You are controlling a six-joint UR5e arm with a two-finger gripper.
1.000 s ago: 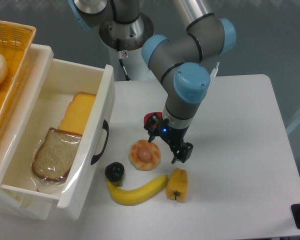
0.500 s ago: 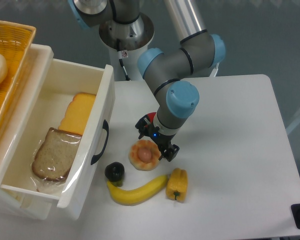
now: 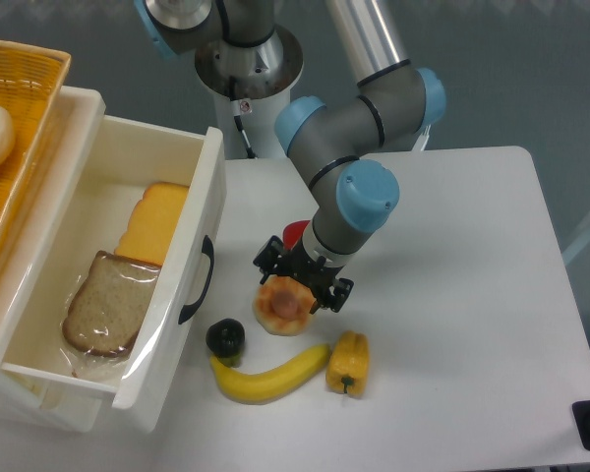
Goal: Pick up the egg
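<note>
The egg (image 3: 281, 306) is a round toy with a scalloped tan rim and a pink centre, lying on the white table (image 3: 452, 295) just right of the drawer. My gripper (image 3: 302, 278) hangs directly over its upper edge, open. One black finger stands to the egg's upper left and the other to its right, so the fingers straddle it. The wrist hides the far edge of the egg. I cannot tell whether the fingers touch it.
A red item (image 3: 295, 233) peeks out behind the wrist. A black round piece (image 3: 225, 337), a banana (image 3: 268, 376) and a yellow pepper (image 3: 349, 362) lie just in front of the egg. The open white drawer (image 3: 205, 211) holds bread (image 3: 103, 305); a wicker basket (image 3: 25, 93) sits at far left.
The gripper has shifted left from beside the egg and turned, so its fingers now bracket the egg. The egg and the other items have not moved.
</note>
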